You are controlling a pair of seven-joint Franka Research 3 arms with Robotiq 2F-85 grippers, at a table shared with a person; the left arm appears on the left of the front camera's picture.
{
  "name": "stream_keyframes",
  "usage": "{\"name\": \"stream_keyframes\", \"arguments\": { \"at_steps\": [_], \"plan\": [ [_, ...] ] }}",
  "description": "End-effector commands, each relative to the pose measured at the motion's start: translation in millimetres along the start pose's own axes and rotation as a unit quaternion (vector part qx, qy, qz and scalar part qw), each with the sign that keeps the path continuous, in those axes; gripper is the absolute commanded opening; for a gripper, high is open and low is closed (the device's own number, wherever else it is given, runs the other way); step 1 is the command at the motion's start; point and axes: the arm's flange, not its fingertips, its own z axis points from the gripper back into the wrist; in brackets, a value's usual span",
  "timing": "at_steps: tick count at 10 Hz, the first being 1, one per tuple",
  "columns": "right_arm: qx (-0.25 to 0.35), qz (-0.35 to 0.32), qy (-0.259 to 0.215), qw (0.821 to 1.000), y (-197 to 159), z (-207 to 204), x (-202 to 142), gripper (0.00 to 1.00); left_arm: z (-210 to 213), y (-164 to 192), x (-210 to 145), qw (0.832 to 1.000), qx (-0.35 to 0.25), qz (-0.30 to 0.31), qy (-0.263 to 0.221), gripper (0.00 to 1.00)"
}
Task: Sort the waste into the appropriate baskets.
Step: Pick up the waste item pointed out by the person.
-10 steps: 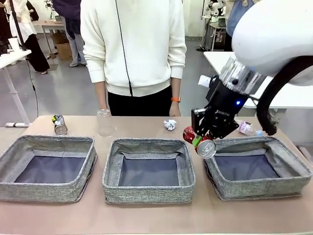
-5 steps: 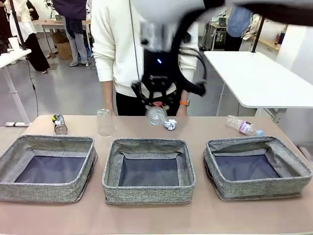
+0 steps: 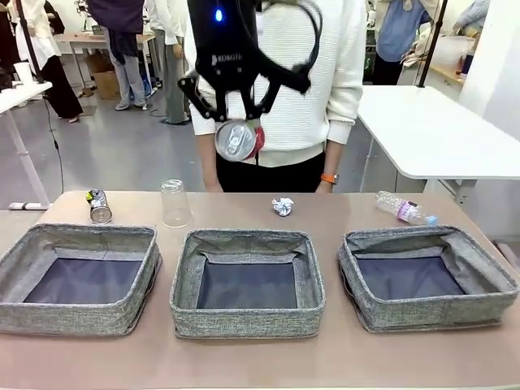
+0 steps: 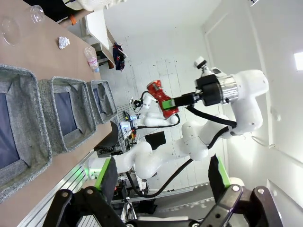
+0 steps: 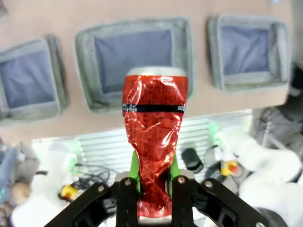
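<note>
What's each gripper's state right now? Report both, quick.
Left gripper: open, holding nothing.
Right gripper: closed on the crushed red can.

The front camera faces the person (image 3: 301, 81) across the table (image 3: 260, 361), near three baskets (image 3: 247, 242). The camera behind the right gripper (image 5: 152, 170) looks down on the same baskets from high; the one behind the left gripper (image 4: 161, 174) sees them sideways.

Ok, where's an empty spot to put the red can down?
All three are bare inside: left basket, middle basket, right basket. The table strip in front is bare too. Busier behind: silver can, cup, paper ball, bottle.
</note>
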Motion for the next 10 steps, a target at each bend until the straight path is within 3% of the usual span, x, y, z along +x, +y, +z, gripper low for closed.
{"name": "stream_keyframes", "arguments": {
  "at_steps": [1, 9, 10],
  "plan": [
    [-0.028, -0.046, -0.043, 0.998, 8.6, 33.3, 2.1, 0.26, -2.1, -2.5, -1.2, 1.0, -0.011, -0.011, -0.003, 1.0],
    [0.028, -0.046, -0.11, 0.992, -3.4, 61.0, -3.8, 0.26, -2.1, -2.5, -1.2, 1.0, -0.011, -0.011, -0.003, 1.0],
    [0.014, -0.042, -0.081, 0.996, -11.3, 52.9, -6.1, 0.26, -2.1, -2.5, -1.2, 1.0, -0.011, -0.011, -0.003, 1.0]
  ]
}}
